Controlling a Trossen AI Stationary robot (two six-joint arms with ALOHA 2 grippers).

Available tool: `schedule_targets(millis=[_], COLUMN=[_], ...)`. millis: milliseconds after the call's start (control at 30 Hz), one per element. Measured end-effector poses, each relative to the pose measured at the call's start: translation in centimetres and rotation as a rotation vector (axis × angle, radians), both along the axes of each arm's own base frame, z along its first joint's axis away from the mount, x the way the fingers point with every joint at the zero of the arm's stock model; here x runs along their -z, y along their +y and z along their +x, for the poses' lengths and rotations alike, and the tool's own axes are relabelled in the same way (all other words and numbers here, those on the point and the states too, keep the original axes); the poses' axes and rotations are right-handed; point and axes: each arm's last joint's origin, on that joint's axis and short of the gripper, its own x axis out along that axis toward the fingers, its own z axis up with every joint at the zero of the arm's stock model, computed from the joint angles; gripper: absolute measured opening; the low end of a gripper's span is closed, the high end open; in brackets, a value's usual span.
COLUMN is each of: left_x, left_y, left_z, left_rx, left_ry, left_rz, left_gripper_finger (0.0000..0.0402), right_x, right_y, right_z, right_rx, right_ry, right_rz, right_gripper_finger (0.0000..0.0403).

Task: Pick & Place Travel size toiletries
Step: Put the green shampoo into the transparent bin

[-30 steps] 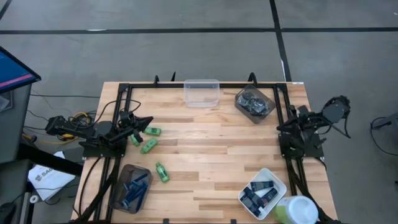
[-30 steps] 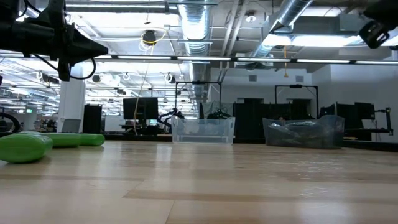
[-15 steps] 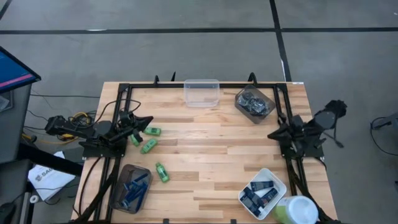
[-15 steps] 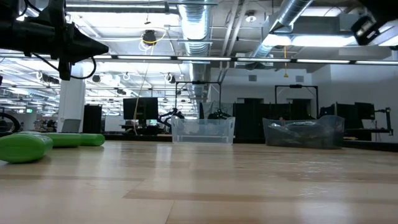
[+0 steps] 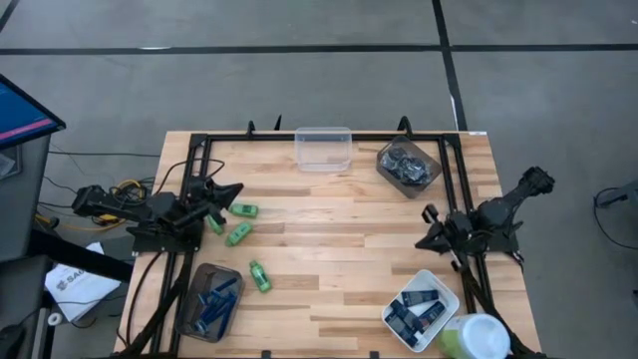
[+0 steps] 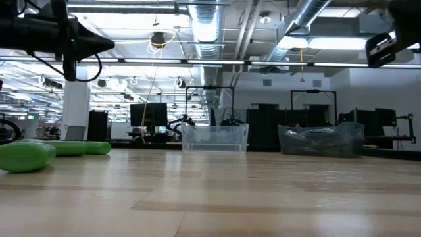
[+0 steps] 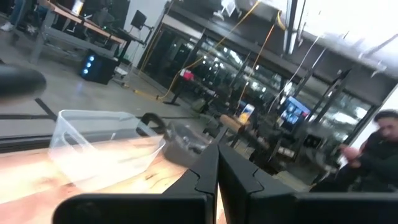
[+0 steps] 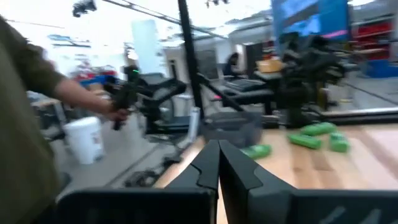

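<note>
The right gripper (image 5: pixel 427 239), pinched tight on nothing, has swung inward at the frame's right since before. The left gripper (image 5: pixel 235 188), also clenched and empty, stays at middle left by four small bright green plastic bottles (image 5: pixel 237 234). The blue razors' grey tub (image 5: pixel 185 306) is at the lower left.

Overhead, table-level, wrist views — shared table (image 5: pixel 339 229)

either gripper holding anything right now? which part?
Nothing held. Left gripper is shut and empty near the green bottles; right gripper is shut and empty above the table's right side.
</note>
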Motion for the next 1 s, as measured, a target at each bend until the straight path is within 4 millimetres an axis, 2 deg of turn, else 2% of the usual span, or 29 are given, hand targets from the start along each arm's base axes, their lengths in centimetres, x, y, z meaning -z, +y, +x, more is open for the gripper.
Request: schedule_targets(millis=[267, 400, 533, 667, 800, 900, 1000], left_x=[-0.8, -2.4, -7.1, -13.2, -18.1, -20.7, -22.4], left_y=[-0.1, -0.1, -0.4, -0.9, -1.4, -1.9, -2.7], left_z=[-0.1, -0.6, -1.1, -0.2, 1.5, 3.4, 5.8], left_rx=[0.105, 0.187, 0.296, 0.285, 0.203, 0.203, 0.271], left_ry=[-0.216, -0.415, -0.514, -0.464, -0.389, -0.309, -0.179], left_rz=[-0.232, -0.301, -0.158, 0.091, 0.296, 0.399, 0.474], left_gripper_finger=[0.0001, 0.0004, 0.0001, 0.0001, 0.001, 0.0031, 0.0067], right_x=[1.1, 1.4, 1.8, 2.2, 2.4, 2.4, 2.4], right_y=[0.1, 0.2, 0.2, 0.1, -0.1, -0.2, -0.1], right_z=[0.2, 0.4, 0.8, 1.1, 1.3, 1.4, 1.4], right_rx=[-0.056, -0.048, -0.038, -0.014, 0.009, 0.019, 0.018], right_ry=[0.104, 0.13, 0.172, 0.24, 0.291, 0.301, 0.303], right_rz=[-0.02, -0.06, -0.082, -0.029, 0.052, 0.076, 0.083], right_gripper_finger=[0.0, 0.0, 0.0, 0.0, 0.0, 0.0, 0.0])
